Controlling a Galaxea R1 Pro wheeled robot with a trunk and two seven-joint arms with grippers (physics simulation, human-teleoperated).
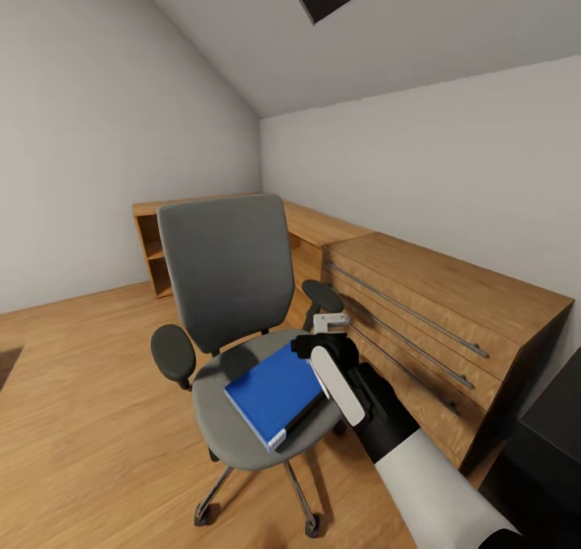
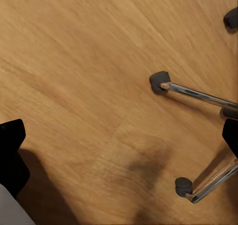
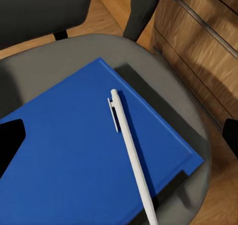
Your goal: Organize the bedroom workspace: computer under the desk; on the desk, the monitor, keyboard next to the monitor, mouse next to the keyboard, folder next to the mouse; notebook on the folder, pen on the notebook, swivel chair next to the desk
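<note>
One grey upholstered swivel chair [image 1: 230,307] with black armrests stands on the wood floor [image 1: 89,420], its backrest toward 12 o'clock in the head view and a long light-wood dresser [image 1: 452,323] at its 3 o'clock. One flat bright blue folder [image 1: 273,389] lies on the seat, its long axis running from 10 to 4 o'clock, with a dark edge showing beneath its near corner. One slim white pen [image 3: 131,153] rests on top of the folder in the right wrist view, lying lengthwise along the cover near one long edge. The right end effector [image 1: 332,354] hovers over the folder's 2 o'clock edge; it is released. The left wrist view shows floor, several casters and chrome legs [image 2: 198,93].
</note>
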